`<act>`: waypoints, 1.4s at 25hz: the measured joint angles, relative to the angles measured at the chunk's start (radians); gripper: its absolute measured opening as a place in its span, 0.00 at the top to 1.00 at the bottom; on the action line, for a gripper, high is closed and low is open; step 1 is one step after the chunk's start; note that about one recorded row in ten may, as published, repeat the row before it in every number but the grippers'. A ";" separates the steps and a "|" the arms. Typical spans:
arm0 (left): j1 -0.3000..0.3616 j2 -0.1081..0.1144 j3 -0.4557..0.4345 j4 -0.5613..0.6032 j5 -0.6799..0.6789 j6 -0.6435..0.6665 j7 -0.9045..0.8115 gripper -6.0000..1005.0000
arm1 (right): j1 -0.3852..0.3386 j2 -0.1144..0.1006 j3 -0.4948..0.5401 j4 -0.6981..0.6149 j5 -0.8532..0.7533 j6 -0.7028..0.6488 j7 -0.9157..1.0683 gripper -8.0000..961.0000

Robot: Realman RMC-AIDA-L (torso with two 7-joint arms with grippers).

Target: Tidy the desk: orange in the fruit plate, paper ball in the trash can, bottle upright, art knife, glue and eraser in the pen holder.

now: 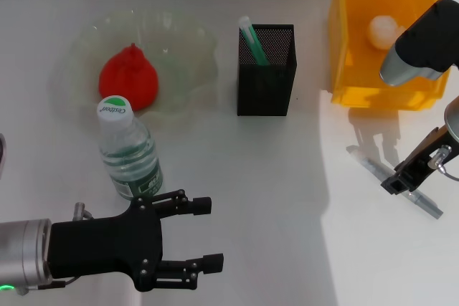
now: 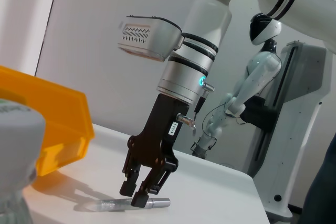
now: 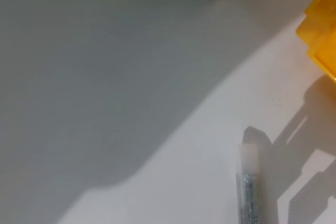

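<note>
trash can (image 1: 358, 69): big yellow-orange bin, far right. The paper ball (image 1: 384, 31) is already sitting inside it, so that bit looks done.

fruit plate (image 1: 188, 48): wavy green glass dish, far left, with the orange (image 1: 129, 78) resting in it. Also sorted, I'd say.

pen holder (image 1: 267, 77): black mesh box in the far middle, between plate and bin. A green stick-like thing (image 1: 252, 42) pokes out of it, can't tell which item that is.

left gripper (image 1: 208, 234): near left, fingers spread wide and holding nothing, just near-side of the bottle.

bottle (image 1: 129, 150): standing upright with its white cap up, near left, just in front of the plate.

right gripper (image 1: 398, 184): near right, directly over the silvery stick. In the left wrist view its fingers (image 2: 140, 199) straddle the stick with tips almost on the table, but they're not clamped on it yet as far as I can see.

silvery stick (image 3: 248, 192): thin glittery tube with a pale cap, lying flat on the table near right, in front of the bin. Probably the glue or the knife. My guess is it's light, stiff and a bit slick, and it'll roll, so pinch it across the middle of the barrel.

eraser: not visible anywhere.
</note>
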 joint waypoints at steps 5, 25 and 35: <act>0.000 0.000 0.000 0.001 0.000 0.000 -0.002 0.16 | 0.000 0.000 0.000 0.002 -0.001 0.003 0.000 0.61; 0.000 -0.001 0.000 -0.004 0.000 -0.002 -0.002 0.16 | -0.001 0.000 -0.024 0.030 -0.004 0.042 0.000 0.71; 0.001 -0.002 0.000 -0.006 0.000 -0.002 0.001 0.16 | -0.031 -0.002 0.032 -0.027 0.072 0.048 -0.055 0.86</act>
